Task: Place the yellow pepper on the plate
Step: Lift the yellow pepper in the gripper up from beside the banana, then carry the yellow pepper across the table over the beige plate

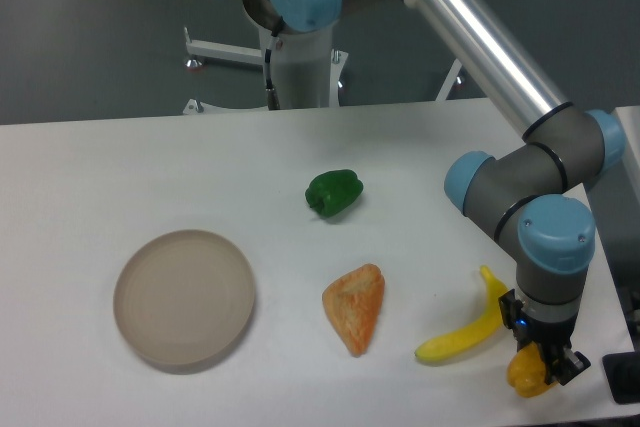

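Gripping yellow pepper point(527, 371), plate point(184, 296) well apart

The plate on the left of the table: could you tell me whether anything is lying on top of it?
Nothing lies on the plate; its beige face is bare. The yellow pepper sits far right at the gripper, which partly covers it.
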